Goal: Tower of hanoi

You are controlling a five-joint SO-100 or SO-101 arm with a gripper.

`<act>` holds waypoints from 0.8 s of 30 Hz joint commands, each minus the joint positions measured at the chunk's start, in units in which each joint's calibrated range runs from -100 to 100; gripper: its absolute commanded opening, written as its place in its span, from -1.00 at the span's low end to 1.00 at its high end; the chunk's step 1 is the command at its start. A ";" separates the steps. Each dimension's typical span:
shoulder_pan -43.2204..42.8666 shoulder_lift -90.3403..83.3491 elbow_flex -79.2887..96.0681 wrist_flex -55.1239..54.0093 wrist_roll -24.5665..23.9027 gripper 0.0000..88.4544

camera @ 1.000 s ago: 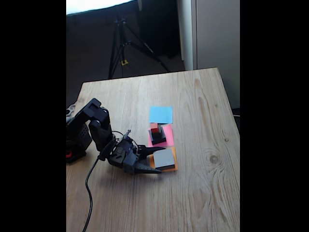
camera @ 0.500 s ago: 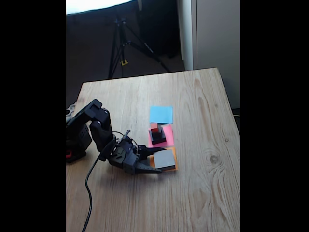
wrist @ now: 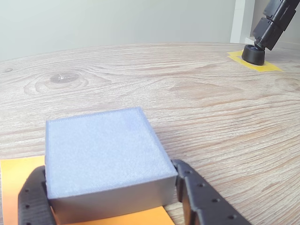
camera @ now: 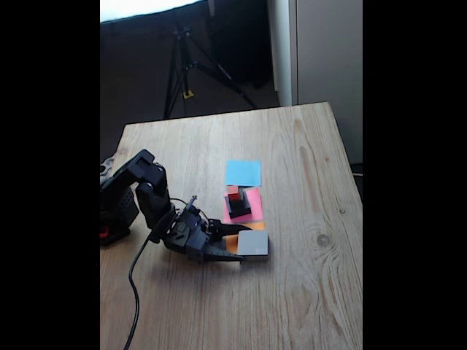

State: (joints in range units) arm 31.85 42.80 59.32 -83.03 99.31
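The grey slab (camera: 253,243) sits low over the right side of the orange paper (camera: 231,245), and I cannot tell whether it touches it. My gripper (camera: 241,245) reaches in from the left and is shut on the slab. In the wrist view the slab (wrist: 105,150) stands between both fingers (wrist: 199,197), pressed at its sides, with the orange paper (wrist: 18,173) beneath. Behind it, on the pink paper (camera: 255,211), lies the black slab (camera: 241,210) carrying the small black cube (camera: 244,197) and the red cube (camera: 233,193) side by side.
A blue paper (camera: 243,173) lies further back on the wooden table (camera: 306,292). The arm's base (camera: 117,204) and its cable (camera: 134,292) occupy the left edge. A tripod (camera: 186,58) stands beyond the table. A black foot on yellow tape (wrist: 255,54) shows far right.
The grey slab has shifted to the right and slightly forward, uncovering the left part of the orange paper. The stack on the pink paper has not moved.
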 commanded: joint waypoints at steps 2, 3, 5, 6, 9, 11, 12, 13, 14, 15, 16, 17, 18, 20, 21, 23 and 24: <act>-0.39 -0.86 0.22 -0.87 0.69 -0.39; -0.39 -0.86 0.22 -0.87 0.69 -0.39; -0.47 -0.86 0.22 -0.87 0.69 -0.40; -0.55 -0.86 0.22 -0.87 0.69 -0.40; -0.80 -0.78 0.22 -0.95 0.69 -0.43; -0.89 -0.71 0.22 -1.03 0.69 -0.45; -0.97 -0.71 0.22 -1.03 0.69 -0.47; -0.97 -0.71 0.22 -1.03 0.69 -0.48; -0.97 -0.71 0.22 -1.03 0.69 -0.49; -0.97 -0.71 0.22 -1.03 0.69 -0.49; -0.97 -0.78 0.22 -1.03 0.69 -0.51; -0.97 -0.86 0.22 -1.03 0.69 -0.53; -0.89 -0.93 0.22 -0.87 0.69 -0.53; -0.89 -1.01 0.22 -0.87 0.69 -0.54; -0.97 -1.16 0.22 -0.87 0.69 -0.54; -1.06 -1.31 0.22 -0.87 0.69 -0.54; -1.06 -1.46 0.22 -0.79 0.69 -0.54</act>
State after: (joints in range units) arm 31.54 42.80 59.32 -83.03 99.31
